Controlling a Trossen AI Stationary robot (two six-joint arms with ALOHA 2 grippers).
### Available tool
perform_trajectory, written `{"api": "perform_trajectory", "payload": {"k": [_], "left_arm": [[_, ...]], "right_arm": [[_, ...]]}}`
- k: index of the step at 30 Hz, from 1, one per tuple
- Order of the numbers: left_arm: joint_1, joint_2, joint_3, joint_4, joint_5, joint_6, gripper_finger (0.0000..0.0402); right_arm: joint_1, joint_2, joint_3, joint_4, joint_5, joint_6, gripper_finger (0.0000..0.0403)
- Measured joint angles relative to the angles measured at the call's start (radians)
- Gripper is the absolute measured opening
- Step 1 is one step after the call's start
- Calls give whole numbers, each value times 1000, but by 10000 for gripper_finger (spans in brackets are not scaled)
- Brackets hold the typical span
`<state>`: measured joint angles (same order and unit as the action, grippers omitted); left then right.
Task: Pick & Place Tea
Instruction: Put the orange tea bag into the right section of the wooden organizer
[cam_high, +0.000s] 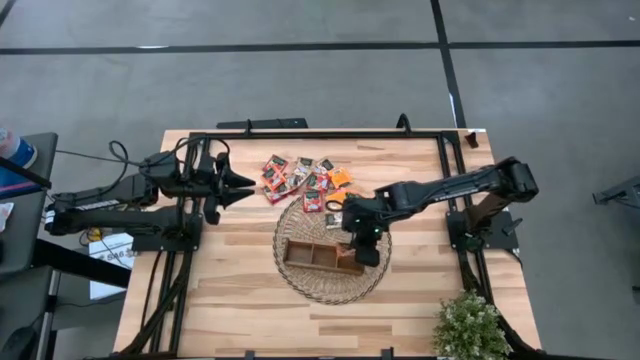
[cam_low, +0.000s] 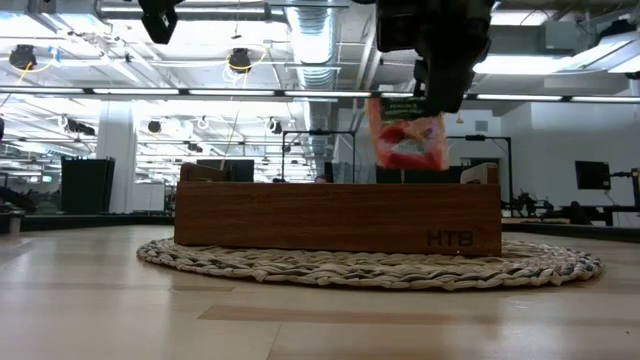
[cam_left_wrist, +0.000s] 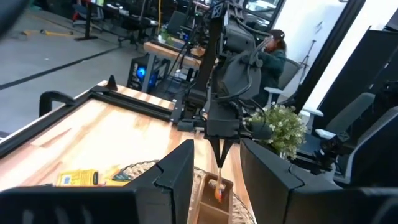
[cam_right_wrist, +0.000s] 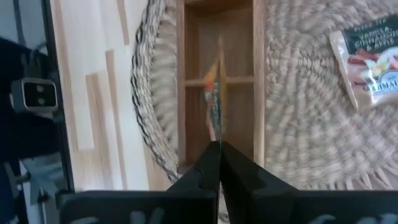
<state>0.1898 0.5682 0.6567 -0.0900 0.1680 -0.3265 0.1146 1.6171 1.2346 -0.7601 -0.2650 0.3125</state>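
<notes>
Now our right gripper (cam_low: 432, 100) pinches a sachet (cam_low: 407, 135) edgewise above the tray (cam_high: 322, 257) (so it slips in); left gripper (cam_high: 243, 183) waits half-parted, empty.

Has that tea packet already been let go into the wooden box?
No: in the low view the right gripper pinches the red tea sachet by its top, hanging above the wooden tray.
</notes>
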Motion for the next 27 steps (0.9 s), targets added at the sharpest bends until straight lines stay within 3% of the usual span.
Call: {"api": "perform_trajectory", "payload": {"k": [13,27], "left_arm": [[0,0,0,2,-36,-1,121],[0,0,0,2,-53,-3,121]], "right_arm": [[1,-10,-95,51,-10,21,0],[-17,-10,-98,88,5,9,0]]}}
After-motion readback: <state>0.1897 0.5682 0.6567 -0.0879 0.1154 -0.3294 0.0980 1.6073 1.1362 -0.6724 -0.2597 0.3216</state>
